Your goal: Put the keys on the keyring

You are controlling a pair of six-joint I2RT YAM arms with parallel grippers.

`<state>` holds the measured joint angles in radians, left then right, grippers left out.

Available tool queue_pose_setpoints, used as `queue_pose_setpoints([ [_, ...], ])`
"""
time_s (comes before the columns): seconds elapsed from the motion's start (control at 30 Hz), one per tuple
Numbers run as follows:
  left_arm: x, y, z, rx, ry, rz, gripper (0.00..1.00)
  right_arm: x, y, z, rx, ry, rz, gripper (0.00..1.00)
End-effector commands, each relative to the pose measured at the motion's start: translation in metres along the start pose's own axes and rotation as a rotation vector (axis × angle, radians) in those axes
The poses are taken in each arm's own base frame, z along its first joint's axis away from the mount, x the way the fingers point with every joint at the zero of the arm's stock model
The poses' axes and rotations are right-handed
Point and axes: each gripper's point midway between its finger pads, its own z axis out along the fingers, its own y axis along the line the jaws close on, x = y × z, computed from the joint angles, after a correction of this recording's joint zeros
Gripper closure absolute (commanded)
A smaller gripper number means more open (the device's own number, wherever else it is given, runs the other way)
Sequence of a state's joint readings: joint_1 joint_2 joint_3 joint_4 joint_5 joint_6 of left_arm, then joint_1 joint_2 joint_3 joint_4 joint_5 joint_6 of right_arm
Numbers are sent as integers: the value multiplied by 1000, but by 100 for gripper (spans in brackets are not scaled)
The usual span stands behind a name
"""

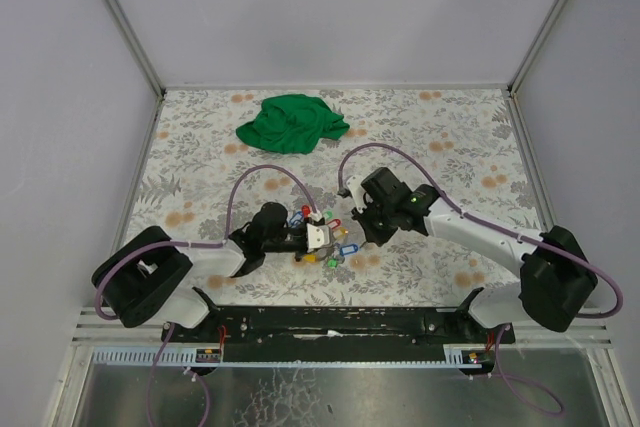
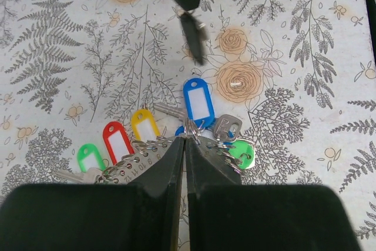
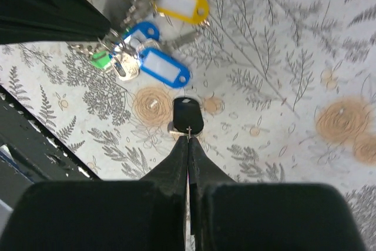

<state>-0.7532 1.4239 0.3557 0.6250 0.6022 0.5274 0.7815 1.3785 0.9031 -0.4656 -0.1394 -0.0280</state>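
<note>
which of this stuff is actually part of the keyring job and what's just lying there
Part of the job:
- tagged keys
- keyring, pinched in the left tool
- black-headed key, held by the right tool

Just lying about:
- green cloth, crumpled at the far side, away from both arms

Noted a green cloth (image 1: 292, 123) crumpled in a loose heap near the far edge of the table (image 1: 470, 127). Found the table covered edge to edge in a pale sheet printed with grey ferns and orange roses (image 2: 238, 80). Saw plain pale walls (image 1: 330, 7) on three sides, joined by slim metal posts (image 1: 120, 19) at the far corners. Spotted a black rail (image 1: 300, 319) along the near edge, a white slotted duct (image 1: 130, 355) just below it, then a dull metal sheet (image 1: 330, 397).
</note>
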Motion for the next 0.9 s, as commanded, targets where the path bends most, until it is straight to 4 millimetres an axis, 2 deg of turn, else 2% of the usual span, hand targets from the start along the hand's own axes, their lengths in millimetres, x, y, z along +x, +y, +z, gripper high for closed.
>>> queue_pose_setpoints([
  [0.0,-23,12,-1,-60,-79,49,100,23,1,-9,38,156,123,100],
  [0.1,-22,11,-1,-59,-77,45,100,18,-9,5,76,186,99,100],
  [0.37,-23,9,-1,-52,-84,40,100,-21,-51,40,189,96,73,98],
  [0.57,-23,9,0,-50,-85,30,100,-23,-58,64,193,74,27,95],
  [0.7,-24,11,2,-52,-84,2,100,-24,-57,57,194,19,13,85],
  [0.77,-24,11,2,-54,-81,-13,100,-31,-52,44,177,-59,-6,80],
  [0.83,-23,13,3,-63,-79,-27,100,-41,-45,31,158,-158,-36,69],
  [0.87,-23,14,3,-66,-76,-33,100,-46,-41,24,141,-210,-58,67],
])
